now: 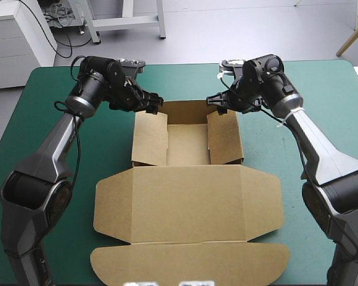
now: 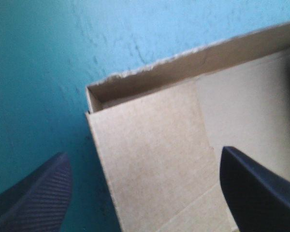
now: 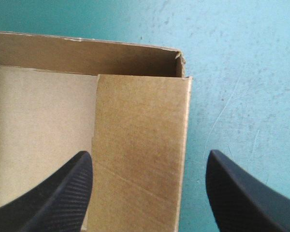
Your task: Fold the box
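With the teal-green covered desk (image 1: 322, 95) read like a clock, six on the robot's side, the brown box of cut cardboard (image 1: 188, 179) lies up the middle, from six to well past the centre.

Nearest, at six, its long rounded tuck flap (image 1: 191, 262) lies flat on the cover. Beyond that the broad lid (image 1: 188, 202) is flat too, with an ear flap spread at each end, toward eight and four. Farther on, toward twelve, the open tray (image 1: 188, 146) has its walls raised and its side panels turned inward. I'd say the tray is built and the lid is not yet dealt with.

Farthest off, both arms reach in to the tray's far corners. The black-finned left hand (image 1: 150, 102) (image 2: 144, 151) is at eleven, released. One fin is outside over the cover and the other over the tray's inside, so the side wall runs between them. The right hand (image 1: 218, 100) (image 3: 149, 152), at one o'clock, mirrors it, equally spread and holding nothing.

My guess is they straddle those corners so a pinch can seat the doubled side walls before the board springs back.
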Available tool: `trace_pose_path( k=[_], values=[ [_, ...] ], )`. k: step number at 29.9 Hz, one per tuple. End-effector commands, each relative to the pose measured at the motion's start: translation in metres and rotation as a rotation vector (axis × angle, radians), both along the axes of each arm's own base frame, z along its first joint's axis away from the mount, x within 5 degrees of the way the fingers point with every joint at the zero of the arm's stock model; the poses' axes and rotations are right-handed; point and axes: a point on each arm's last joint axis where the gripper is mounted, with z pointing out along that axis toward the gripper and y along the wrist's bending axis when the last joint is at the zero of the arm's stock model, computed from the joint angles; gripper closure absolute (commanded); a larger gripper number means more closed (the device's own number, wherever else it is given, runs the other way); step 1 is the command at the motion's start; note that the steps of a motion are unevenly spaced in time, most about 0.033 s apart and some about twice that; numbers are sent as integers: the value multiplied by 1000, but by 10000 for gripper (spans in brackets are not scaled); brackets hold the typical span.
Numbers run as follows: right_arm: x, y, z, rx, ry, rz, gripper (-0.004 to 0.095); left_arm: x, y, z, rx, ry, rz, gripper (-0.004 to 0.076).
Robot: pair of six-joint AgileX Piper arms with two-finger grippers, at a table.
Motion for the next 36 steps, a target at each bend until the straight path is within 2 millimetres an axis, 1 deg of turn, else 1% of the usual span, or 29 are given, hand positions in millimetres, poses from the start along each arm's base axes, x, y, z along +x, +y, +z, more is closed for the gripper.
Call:
trace_pose_path(
  k=[1, 4, 8, 10, 12, 13, 15, 17, 19, 20, 24, 27, 30, 36],
  values=[
    [-19, -9, 48, 39, -138, 13, 287, -20, 6, 58, -47, -120, -9, 134],
    [-23, -11, 53, 42, -152, 16, 287, -23, 7, 85, -81, -209, -9, 134],
    [-23, -11, 52, 41, -149, 16, 287, -30, 10, 114, -118, -311, -9, 134],
    [-23, -11, 48, 36, -137, 16, 287, -37, 13, 130, -136, -360, -9, 153],
    [-22, -10, 41, 28, -114, 16, 287, -43, 16, 139, -134, -391, -4, 222],
    [-22, -11, 39, 25, -106, 14, 287, -48, 20, 145, -119, -412, 2, 276],
    [-21, -11, 30, 15, -78, 15, 287, -56, 26, 155, -91, -454, 7, 411],
    [-21, -11, 22, 7, -55, 15, 287, -67, 32, 167, -70, -497, -12, 587],
    [-19, -10, 14, -1, -33, 15, 287, -77, 36, 176, -49, -535, -32, 738],
    [-18, -9, 12, -4, -26, 15, 287, -83, 39, 182, -49, -553, -38, 727],
    [-14, -7, 4, -3, -6, 16, 287, -110, 49, 199, -51, -596, -47, 734],
    [-10, -7, -2, -23, 3, 14, 287, -129, 57, 198, -10, -588, -72, 734],
    [-7, -6, -7, -28, 16, 14, 288, -147, 69, 184, 62, -534, -54, 734],
    [1, -2, -26, -32, 61, 16, 288, -191, 95, 127, 210, -374, -45, 734]
  ],
)
